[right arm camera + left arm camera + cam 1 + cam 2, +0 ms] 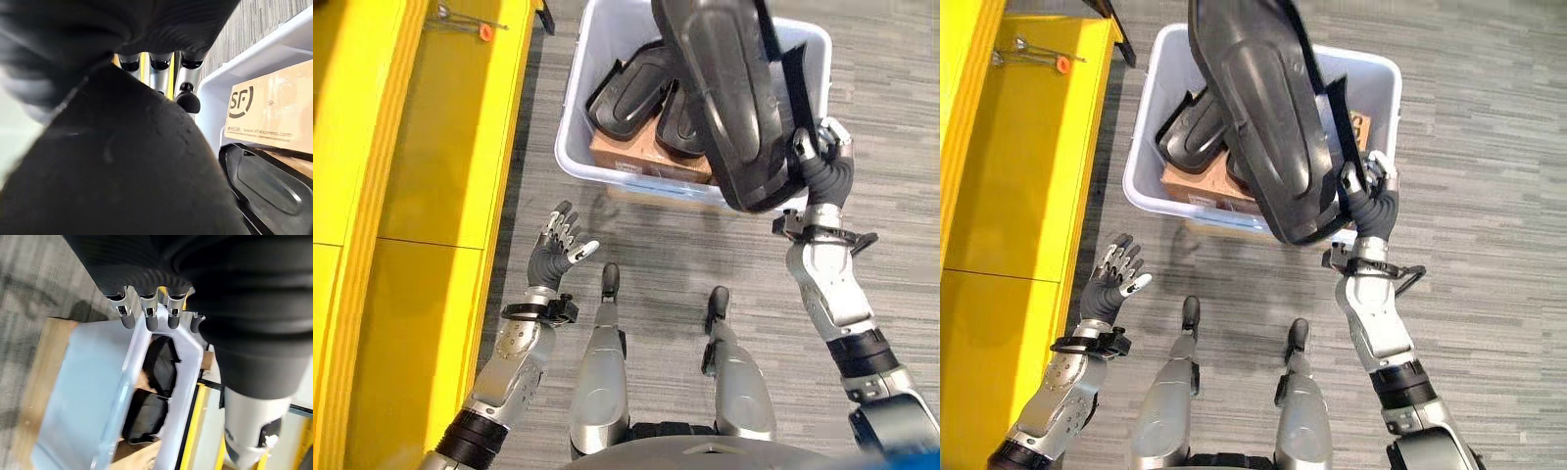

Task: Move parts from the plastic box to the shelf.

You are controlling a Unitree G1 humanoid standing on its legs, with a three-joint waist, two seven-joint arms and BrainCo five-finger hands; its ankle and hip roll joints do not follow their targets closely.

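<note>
Gripping a large black moulded plastic part [1268,117] at its lower edge, the right hand [1371,201] held it raised above the pale blue plastic box [582,157], where more black parts [626,98] lay on a brown cardboard carton [626,152]. The left hand [560,245] hung empty with fingers spread, between that box and the yellow shelf [440,147].

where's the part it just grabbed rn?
The black part is in the right hand, raised over the plastic box, right of the yellow shelf.
</note>
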